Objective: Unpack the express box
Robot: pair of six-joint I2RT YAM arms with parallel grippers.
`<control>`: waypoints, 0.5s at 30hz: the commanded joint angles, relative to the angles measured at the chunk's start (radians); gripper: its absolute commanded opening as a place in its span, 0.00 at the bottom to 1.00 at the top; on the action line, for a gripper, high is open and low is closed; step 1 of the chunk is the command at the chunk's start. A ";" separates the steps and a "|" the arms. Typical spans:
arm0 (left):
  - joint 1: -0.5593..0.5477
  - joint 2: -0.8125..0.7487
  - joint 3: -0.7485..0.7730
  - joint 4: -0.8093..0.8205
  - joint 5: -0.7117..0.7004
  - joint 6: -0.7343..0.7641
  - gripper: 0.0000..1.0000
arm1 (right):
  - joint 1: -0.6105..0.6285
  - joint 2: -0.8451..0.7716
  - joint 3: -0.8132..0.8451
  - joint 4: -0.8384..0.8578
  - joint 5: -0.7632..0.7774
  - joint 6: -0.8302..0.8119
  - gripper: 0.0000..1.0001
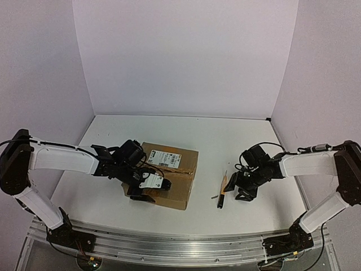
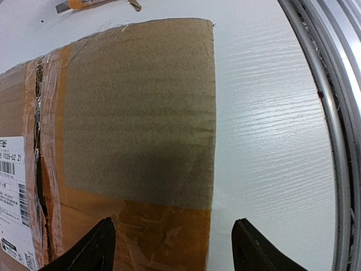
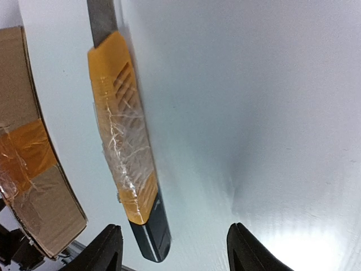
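One express box sits mid-tabletop with one white barcode label, print unreadable; one yellow-black knife alongside; left hand over box edge and right hand by knife both gape, empty.

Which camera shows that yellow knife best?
The right wrist view: the knife lies close up, its yellow handle, dark end and blade all plain. The top view shows it only as a thin sliver beside the box; the left wrist view catches just a scrap at the top edge.
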State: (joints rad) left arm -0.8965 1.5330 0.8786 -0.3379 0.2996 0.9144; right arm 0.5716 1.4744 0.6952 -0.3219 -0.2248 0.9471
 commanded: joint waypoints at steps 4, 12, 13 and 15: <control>0.051 -0.102 0.150 -0.172 0.152 -0.052 0.83 | 0.026 -0.059 0.371 -0.291 0.222 -0.344 0.98; 0.271 -0.093 0.191 -0.170 0.171 -0.276 0.85 | 0.267 0.305 0.856 -0.322 0.426 -1.041 0.98; 0.302 -0.087 0.192 -0.152 0.153 -0.312 0.85 | 0.297 0.353 0.900 -0.321 0.443 -1.105 0.98; 0.349 -0.069 0.206 -0.123 0.109 -0.351 0.85 | 0.347 0.427 0.981 -0.316 0.452 -1.200 0.98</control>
State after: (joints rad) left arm -0.6334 1.4498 1.0405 -0.4969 0.4543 0.7154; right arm 0.8199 1.7506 1.5683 -0.5816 0.1389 0.1207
